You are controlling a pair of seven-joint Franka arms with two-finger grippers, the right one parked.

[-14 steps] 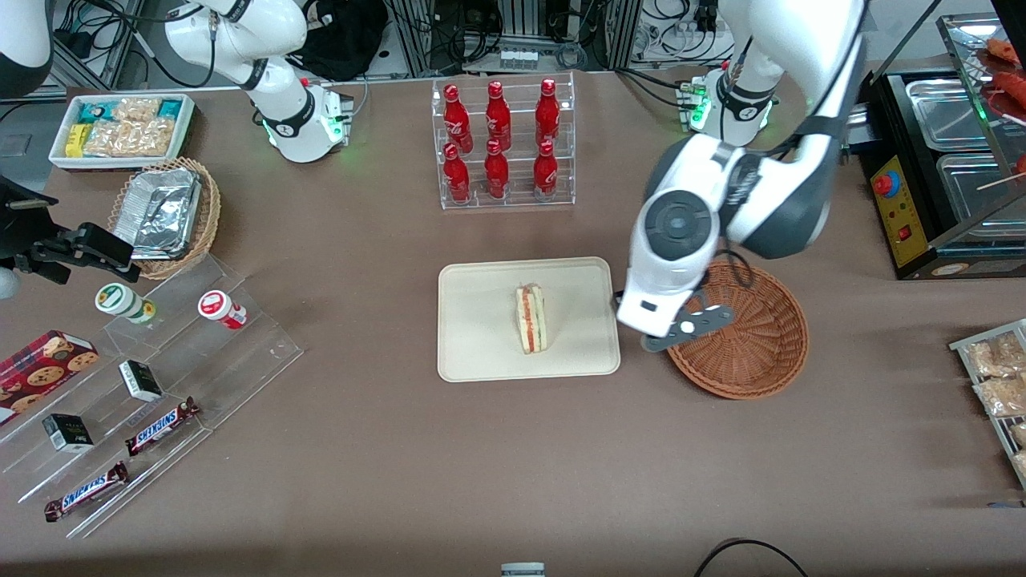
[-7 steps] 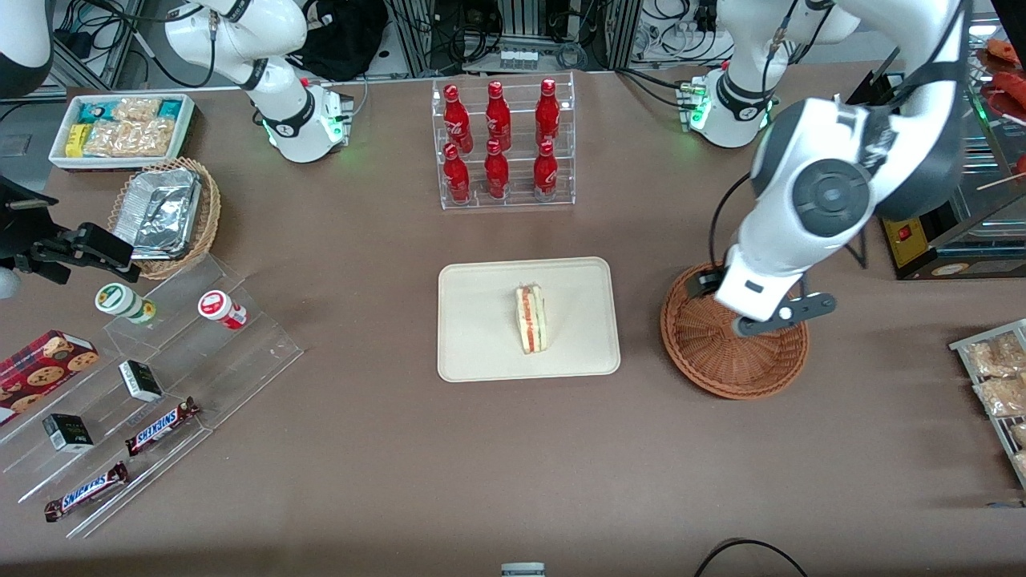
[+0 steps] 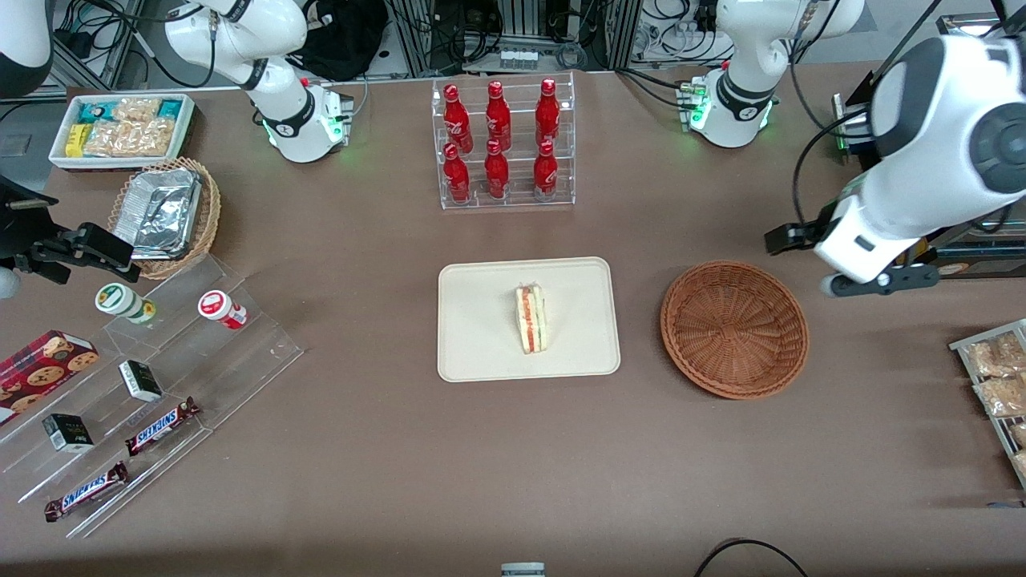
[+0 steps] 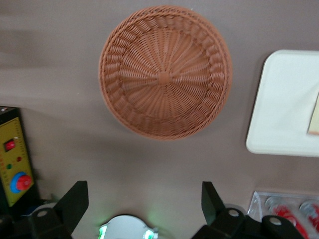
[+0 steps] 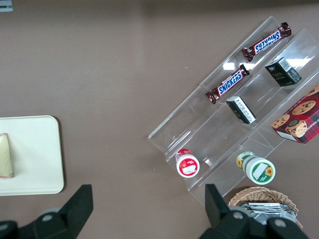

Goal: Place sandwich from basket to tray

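Withdrawn from over the basket [image 3: 734, 328], my claw [image 4: 144, 201] now hangs raised toward the working arm's end of the tabletop [image 3: 401, 481], fingers spread wide, holding nothing. Sandwich [image 3: 531, 318] lies on the tray [image 3: 481, 353]; I note the wrist angled downward.

Basket [image 3: 734, 328] reddish-brown weave; tray [image 3: 481, 336] cream; sandwich [image 3: 530, 319] tan, red-green edge
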